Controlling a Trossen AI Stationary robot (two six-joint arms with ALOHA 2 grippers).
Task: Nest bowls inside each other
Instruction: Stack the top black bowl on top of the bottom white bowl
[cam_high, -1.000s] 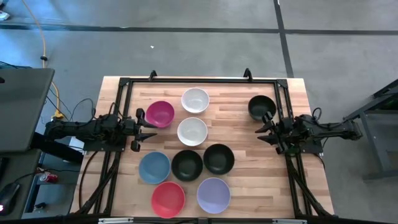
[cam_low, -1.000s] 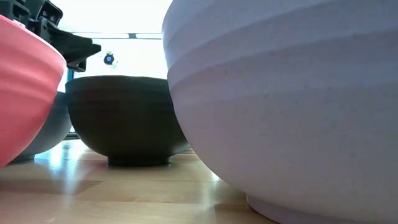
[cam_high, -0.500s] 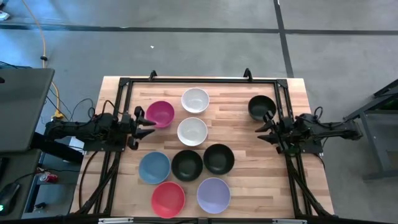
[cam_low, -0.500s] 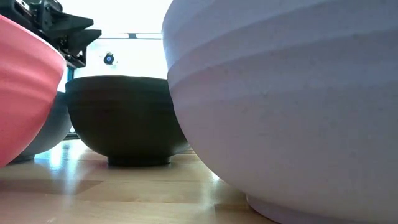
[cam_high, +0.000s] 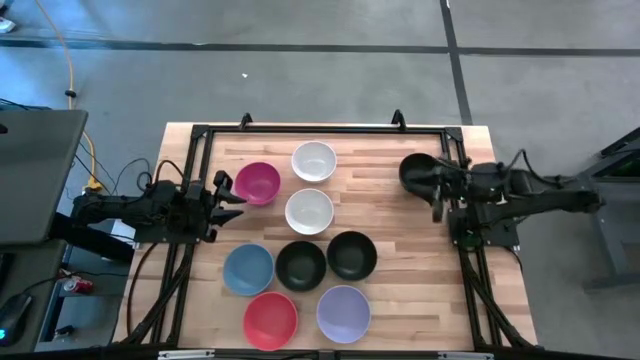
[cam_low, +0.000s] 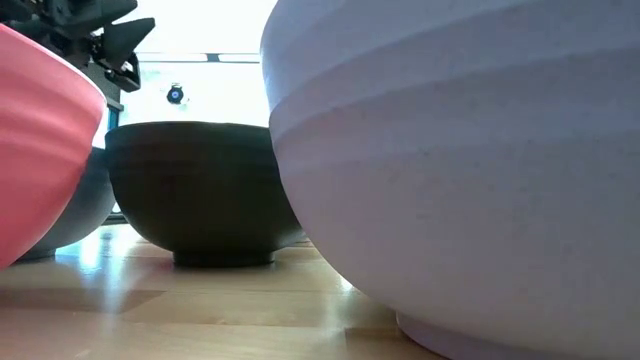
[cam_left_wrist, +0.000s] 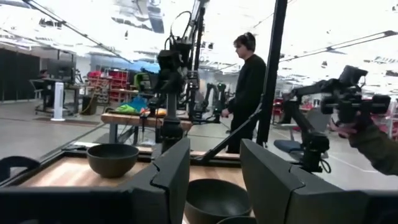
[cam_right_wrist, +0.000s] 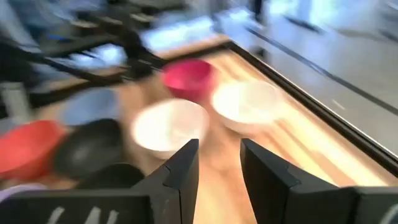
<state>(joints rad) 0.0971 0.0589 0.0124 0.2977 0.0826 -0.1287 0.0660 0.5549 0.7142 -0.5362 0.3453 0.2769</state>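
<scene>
Jaws of both grippers stand apart, holding nothing. Right gripper (cam_high: 436, 190) sits at the lone black bowl (cam_high: 417, 171), far right of the table (cam_high: 400, 290). Left gripper (cam_high: 228, 194) waits beside the magenta bowl (cam_high: 257, 183). Remaining bowls sit separate, none nested.

Two dark, boxy, jointed arms, black cables looping off both; the left tool (cam_high: 222, 192) and right tool (cam_high: 437, 188) each end in flat angular black fingers (cam_left_wrist: 168, 174).
</scene>
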